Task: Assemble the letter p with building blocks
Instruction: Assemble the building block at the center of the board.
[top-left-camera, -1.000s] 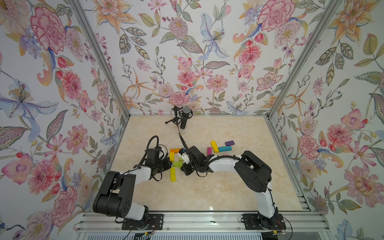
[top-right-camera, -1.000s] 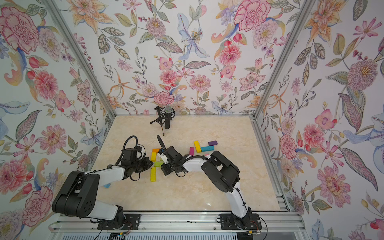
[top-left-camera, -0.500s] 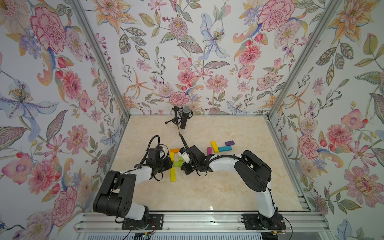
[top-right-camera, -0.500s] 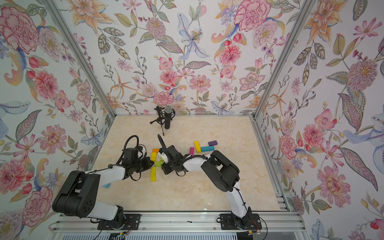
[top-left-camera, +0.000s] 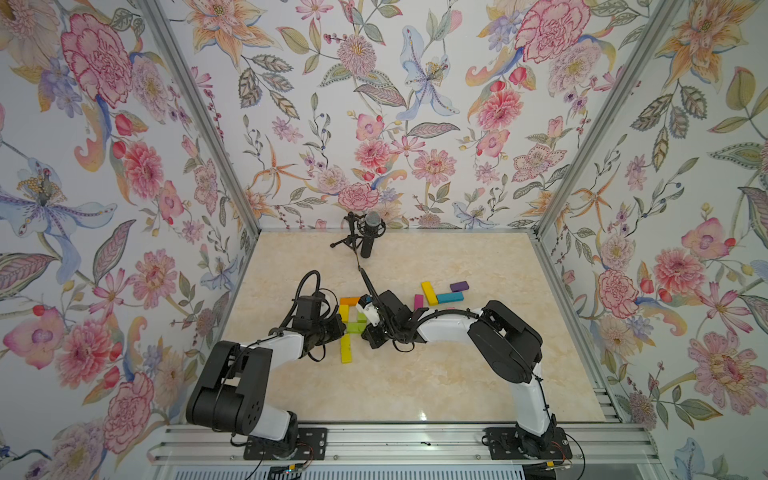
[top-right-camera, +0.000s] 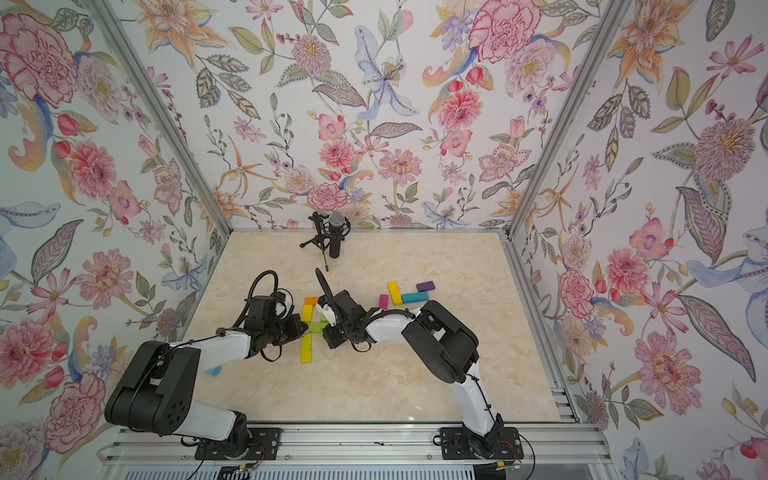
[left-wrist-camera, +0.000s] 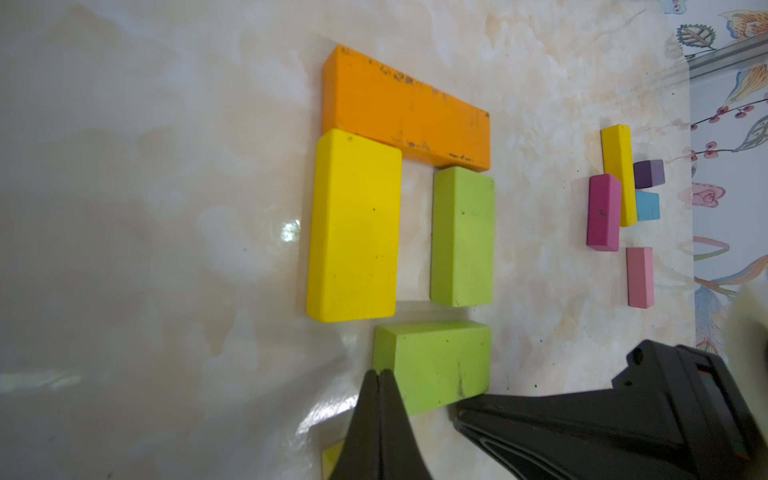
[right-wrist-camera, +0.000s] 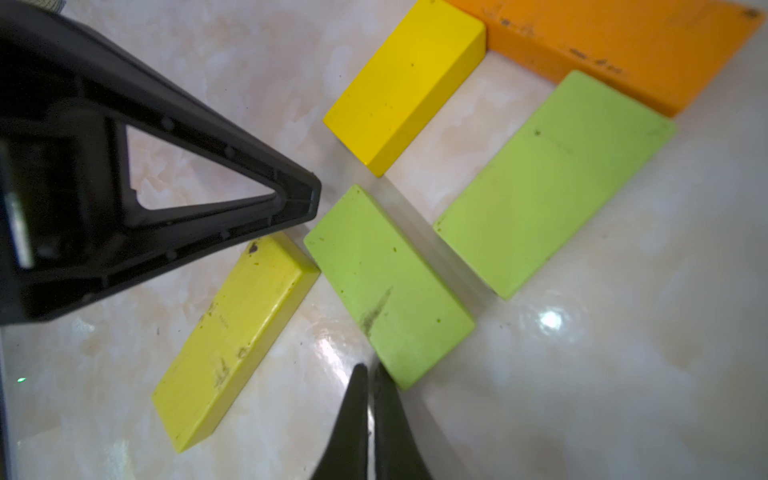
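The building blocks lie flat on the marble floor. An orange block (left-wrist-camera: 405, 108), a yellow block (left-wrist-camera: 353, 226) and a lime green block (left-wrist-camera: 462, 237) form three sides of a box. A second lime green block (left-wrist-camera: 436, 365) lies crosswise below them, with a small gap. A long yellow block (right-wrist-camera: 232, 340) continues downward from it. My left gripper (left-wrist-camera: 380, 374) is shut, its tip at one end corner of that crosswise lime block (right-wrist-camera: 386, 282). My right gripper (right-wrist-camera: 370, 370) is shut too, its tip beside the opposite end. Neither holds anything.
Loose blocks lie to the right in both top views: yellow (top-left-camera: 429, 292), teal (top-left-camera: 449, 297), purple (top-left-camera: 459, 286) and magenta (top-left-camera: 418, 301). A pink one (left-wrist-camera: 640, 277) shows in the left wrist view. A black microphone on a tripod (top-left-camera: 368, 237) stands at the back.
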